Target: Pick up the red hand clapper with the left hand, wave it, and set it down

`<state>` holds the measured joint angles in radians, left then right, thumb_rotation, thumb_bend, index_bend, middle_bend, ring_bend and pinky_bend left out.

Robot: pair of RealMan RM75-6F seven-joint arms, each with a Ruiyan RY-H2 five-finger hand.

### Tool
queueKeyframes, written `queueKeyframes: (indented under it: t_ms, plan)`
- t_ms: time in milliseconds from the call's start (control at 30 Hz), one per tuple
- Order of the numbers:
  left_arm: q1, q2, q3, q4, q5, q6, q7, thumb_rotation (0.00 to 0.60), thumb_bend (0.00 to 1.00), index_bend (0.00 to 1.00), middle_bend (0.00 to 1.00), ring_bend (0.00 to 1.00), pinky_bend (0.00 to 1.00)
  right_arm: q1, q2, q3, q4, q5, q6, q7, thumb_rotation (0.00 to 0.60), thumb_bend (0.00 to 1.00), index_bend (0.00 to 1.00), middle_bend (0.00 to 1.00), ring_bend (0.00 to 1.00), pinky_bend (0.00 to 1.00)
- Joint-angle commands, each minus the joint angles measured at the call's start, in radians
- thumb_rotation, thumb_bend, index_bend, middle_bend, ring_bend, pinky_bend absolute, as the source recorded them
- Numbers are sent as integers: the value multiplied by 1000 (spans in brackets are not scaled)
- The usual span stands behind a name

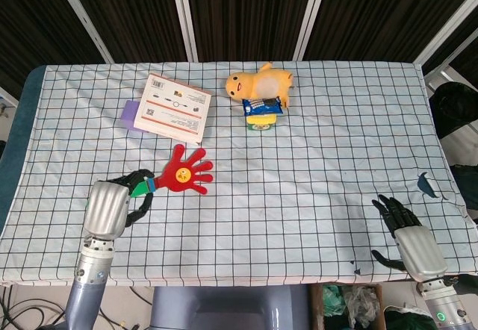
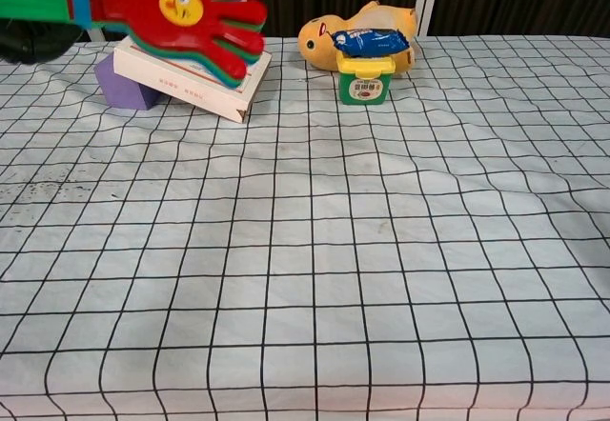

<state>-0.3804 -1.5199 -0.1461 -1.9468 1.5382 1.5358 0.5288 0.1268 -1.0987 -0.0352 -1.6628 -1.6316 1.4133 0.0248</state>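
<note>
The red hand clapper point(image 1: 184, 173) with a yellow smiley face is in the air above the left part of the checked table. My left hand point(image 1: 112, 205) grips its green handle point(image 1: 139, 187). The chest view has the red hand clapper point(image 2: 186, 10) at the top left, its green handle point(image 2: 33, 2) running off the left edge, with only a dark bit of the left hand point(image 2: 33, 42) showing. My right hand point(image 1: 409, 239) hovers over the table's near right corner, fingers spread and holding nothing.
A white box point(image 1: 174, 107) leans on a purple block point(image 1: 132, 113) at the back left. A yellow plush duck point(image 1: 258, 83) lies behind a small green cup point(image 1: 260, 123) topped by a blue packet point(image 1: 261, 106).
</note>
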Motion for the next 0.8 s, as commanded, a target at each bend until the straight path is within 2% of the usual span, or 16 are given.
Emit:
queueKeyframes:
  t_ms: [33, 167, 300, 367, 533, 733, 800]
  plan:
    - [-34, 9, 65, 90, 321, 59, -422, 600, 506, 760, 804, 708, 860, 0, 0, 0, -2, 1, -1, 1, 600, 162, 0, 0, 0, 145]
    - [-31, 10, 68, 121, 351, 78, -444, 600, 505, 759, 804, 708, 860, -1, 1, -1, -4, 2, -2, 1, 600, 161, 0, 0, 0, 145]
    - [-12, 20, 50, 140, 298, 64, -359, 600, 505, 759, 804, 708, 860, -1, 2, -1, -6, 3, -3, 2, 600, 162, 0, 0, 0, 145]
    - [8, 28, 36, 127, 225, 35, -247, 600, 505, 759, 805, 708, 860, -1, 2, 0, -7, 6, -5, 3, 600, 162, 0, 0, 0, 146]
    - [58, 47, -4, 4, -52, -32, 173, 600, 505, 761, 807, 710, 861, -1, 4, 1, -11, 14, -10, 6, 600, 161, 0, 0, 0, 146]
    - [71, 35, -36, -138, -323, 18, 634, 600, 505, 764, 812, 715, 865, 0, 5, 1, -16, 19, -16, 8, 600, 162, 0, 0, 0, 145]
    - [64, 17, -46, -160, -362, 39, 697, 600, 505, 764, 812, 715, 865, 0, 6, 1, -16, 18, -16, 7, 600, 162, 0, 0, 0, 145]
